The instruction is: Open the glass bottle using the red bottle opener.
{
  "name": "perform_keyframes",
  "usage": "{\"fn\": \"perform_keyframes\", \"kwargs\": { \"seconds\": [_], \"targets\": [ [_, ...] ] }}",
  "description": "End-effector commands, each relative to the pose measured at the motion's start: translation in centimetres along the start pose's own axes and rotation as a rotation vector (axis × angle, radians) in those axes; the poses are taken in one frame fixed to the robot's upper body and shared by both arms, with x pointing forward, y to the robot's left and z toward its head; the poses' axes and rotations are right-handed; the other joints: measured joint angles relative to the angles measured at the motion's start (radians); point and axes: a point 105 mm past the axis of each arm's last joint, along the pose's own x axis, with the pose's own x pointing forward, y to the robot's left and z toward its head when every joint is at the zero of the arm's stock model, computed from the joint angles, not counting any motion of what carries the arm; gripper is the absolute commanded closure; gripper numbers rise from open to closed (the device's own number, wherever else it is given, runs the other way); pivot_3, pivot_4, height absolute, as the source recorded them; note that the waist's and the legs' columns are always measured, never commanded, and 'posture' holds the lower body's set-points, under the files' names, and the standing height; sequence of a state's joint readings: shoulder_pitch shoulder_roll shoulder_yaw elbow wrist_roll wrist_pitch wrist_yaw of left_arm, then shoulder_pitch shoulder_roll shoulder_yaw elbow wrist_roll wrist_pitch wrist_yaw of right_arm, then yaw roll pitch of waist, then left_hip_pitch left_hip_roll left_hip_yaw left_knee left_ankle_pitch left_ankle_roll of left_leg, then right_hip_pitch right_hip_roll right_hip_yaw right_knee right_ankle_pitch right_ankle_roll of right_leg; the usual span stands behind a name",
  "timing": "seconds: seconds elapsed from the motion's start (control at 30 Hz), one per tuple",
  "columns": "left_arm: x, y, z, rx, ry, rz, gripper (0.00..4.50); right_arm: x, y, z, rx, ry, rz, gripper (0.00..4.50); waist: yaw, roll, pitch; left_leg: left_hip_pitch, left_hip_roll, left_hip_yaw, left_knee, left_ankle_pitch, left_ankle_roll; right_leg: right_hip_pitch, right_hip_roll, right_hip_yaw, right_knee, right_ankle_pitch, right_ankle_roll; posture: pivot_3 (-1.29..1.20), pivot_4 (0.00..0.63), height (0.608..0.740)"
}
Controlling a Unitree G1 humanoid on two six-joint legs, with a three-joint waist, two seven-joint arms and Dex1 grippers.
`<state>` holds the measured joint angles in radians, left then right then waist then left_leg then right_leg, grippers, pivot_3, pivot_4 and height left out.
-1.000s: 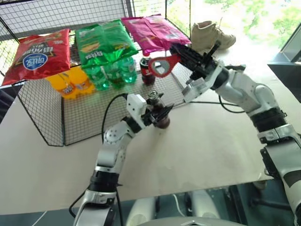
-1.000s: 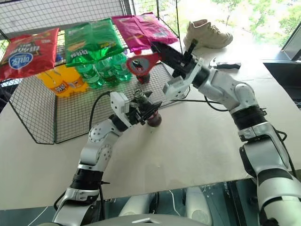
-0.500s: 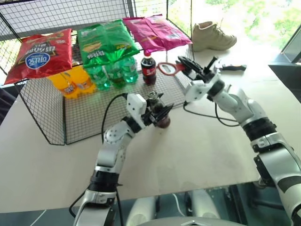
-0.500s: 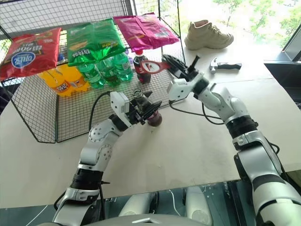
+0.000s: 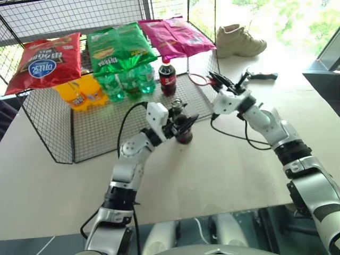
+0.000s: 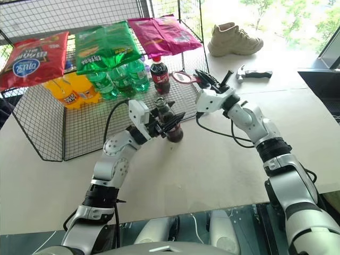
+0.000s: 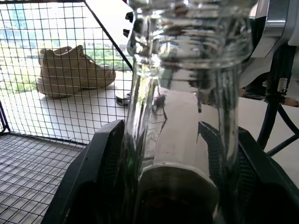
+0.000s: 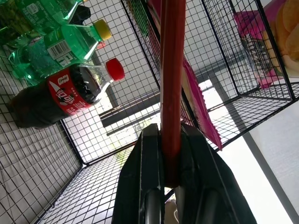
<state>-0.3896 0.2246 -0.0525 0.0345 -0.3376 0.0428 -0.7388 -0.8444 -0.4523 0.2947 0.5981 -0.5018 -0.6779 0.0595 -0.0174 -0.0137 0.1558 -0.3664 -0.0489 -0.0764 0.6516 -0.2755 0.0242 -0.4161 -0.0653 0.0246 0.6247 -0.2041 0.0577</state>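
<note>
The glass bottle [image 5: 179, 122] stands upright on the pale table [image 5: 223, 164], just in front of the wire rack [image 5: 95, 125], and our left gripper [image 5: 181, 123] has its black fingers clamped around the bottle's lower neck, as the left wrist view shows from close up. What has just changed is on the other side: a second ago our right gripper [image 5: 217, 81] held the red bottle opener [image 5: 198, 79] high above the rack with the ring facing us; now it has come down and rolled, so the opener lies nearly flat, ring forward, to the right of the bottle's mouth and apart from it. Its fingers are pinched tight on the opener's handle. We judge that the opener is being held away from the bottle, whose cap is already off. Behind, the rack holds snack bags, green and orange bottles, and a plastic cola bottle [image 5: 167, 76]. A tan shoe [image 5: 240, 40] and a hammer [image 5: 263, 76] lie further back, by bright windows.
</note>
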Motion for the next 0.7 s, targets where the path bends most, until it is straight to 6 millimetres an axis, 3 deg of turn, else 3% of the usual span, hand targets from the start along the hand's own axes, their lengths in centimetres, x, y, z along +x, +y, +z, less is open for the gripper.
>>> {"fn": "perform_keyframes", "kwargs": {
  "seconds": [0.03, 0.07, 0.1, 0.2, 0.7],
  "targets": [
    [0.6, 0.1, 1.2, 0.033, -0.037, -0.018, 2.15, 0.1, -1.6, 0.4, -0.003, -0.016, -0.057, 4.50, 0.000, 0.000, 0.000, 0.000, 0.000, 0.000, 0.000, 0.000, 0.000, 0.000, 0.000, 0.000, 0.000, 0.000, 0.000, 0.00, 0.150, 0.740],
    [0.6, 0.0, 1.2, 0.033, -0.039, -0.019, 2.15, 0.1, -1.4, 0.4, -0.002, -0.016, -0.055, 4.50, 0.001, 0.000, 0.000, 0.000, 0.000, 0.000, 0.000, 0.000, 0.000, 0.000, 0.000, 0.000, 0.000, 0.000, 0.000, 0.00, 0.150, 0.740],
    [0.6, 0.0, 1.2, 0.033, -0.039, -0.021, 1.16, 0.0, -1.4, 0.4, -0.002, -0.016, -0.053, 4.50, 0.001, 0.000, 0.000, 0.000, 0.000, 0.000, 0.000, 0.000, 0.000, 0.000, 0.000, 0.000, 0.000, 0.000, 0.000, 0.00, 0.150, 0.740],
    [0.5, 0.1, 1.2, 0.035, -0.038, -0.020, 0.03, 0.0, -1.2, 0.4, 0.000, -0.016, -0.052, 4.50, 0.000, 0.000, 0.000, 0.000, 0.000, 0.000, 0.000, 0.000, 0.000, 0.000, 0.000, 0.000, 0.000, 0.000, 0.000, 0.00, 0.150, 0.740],
    [-1.0, -0.5, 1.4, 0.037, -0.033, -0.015, 0.03, -0.3, -0.7, 0.2, 0.019, -0.006, -0.040, 4.50, 0.000, 0.000, 0.000, -0.001, 0.000, 0.000, 0.000, 0.000, 0.000, -0.001, 0.000, 0.000, -0.001, 0.000, 0.000, 0.00, 0.150, 0.740]
  ]
}}
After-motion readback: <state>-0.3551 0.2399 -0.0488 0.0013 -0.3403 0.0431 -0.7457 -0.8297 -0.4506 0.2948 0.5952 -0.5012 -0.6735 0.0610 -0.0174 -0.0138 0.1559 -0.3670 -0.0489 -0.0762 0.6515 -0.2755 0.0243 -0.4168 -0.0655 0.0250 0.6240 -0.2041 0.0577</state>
